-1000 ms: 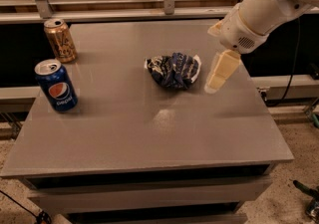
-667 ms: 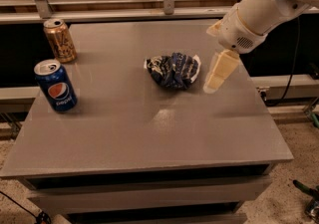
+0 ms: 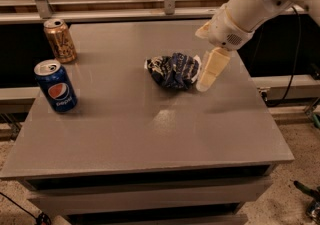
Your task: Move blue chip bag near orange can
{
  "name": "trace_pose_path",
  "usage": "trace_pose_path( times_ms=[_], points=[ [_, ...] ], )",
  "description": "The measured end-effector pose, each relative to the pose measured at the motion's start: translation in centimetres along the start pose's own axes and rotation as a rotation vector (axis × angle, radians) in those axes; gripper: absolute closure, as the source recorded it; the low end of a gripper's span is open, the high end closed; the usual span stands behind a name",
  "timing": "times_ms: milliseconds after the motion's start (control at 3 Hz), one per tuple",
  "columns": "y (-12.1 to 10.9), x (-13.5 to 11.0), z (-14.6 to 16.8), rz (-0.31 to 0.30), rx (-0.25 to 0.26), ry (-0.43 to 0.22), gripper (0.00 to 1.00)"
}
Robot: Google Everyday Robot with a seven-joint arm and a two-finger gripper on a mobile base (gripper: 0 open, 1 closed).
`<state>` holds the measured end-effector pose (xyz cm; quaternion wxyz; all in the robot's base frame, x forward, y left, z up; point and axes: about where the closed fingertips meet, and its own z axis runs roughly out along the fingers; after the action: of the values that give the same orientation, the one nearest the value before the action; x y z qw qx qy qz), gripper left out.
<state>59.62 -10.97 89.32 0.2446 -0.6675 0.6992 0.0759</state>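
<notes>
Grey tabletop (image 3: 150, 134) carries the crumpled blue chip bag (image 3: 172, 70) near its centre. You see the gripper (image 3: 209, 71) just beside the bag's right edge; it is open. The orange can (image 3: 60, 41) stands far left, well apart, behind a Pepsi can (image 3: 56, 86).

Gripper (image 3: 209, 71) just beside blue chip bag (image 3: 172, 70), at its 3 o'clock; orange can (image 3: 60, 40) at table's (image 3: 150, 134) 10 o'clock.
</notes>
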Motion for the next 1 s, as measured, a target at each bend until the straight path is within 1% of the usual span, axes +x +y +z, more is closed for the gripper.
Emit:
trace_pose_path(
  times_ms=[333, 667, 1000],
  points=[
    [-0.7, -1.1, 1.7, -0.034, -0.053, -0.004, 0.00],
    [-0.9, -2.0, 3.2, -0.061, -0.100, 0.015, 0.16],
    [-0.7, -1.7, 4.3, -0.061, -0.133, 0.048, 0.39]
  ],
)
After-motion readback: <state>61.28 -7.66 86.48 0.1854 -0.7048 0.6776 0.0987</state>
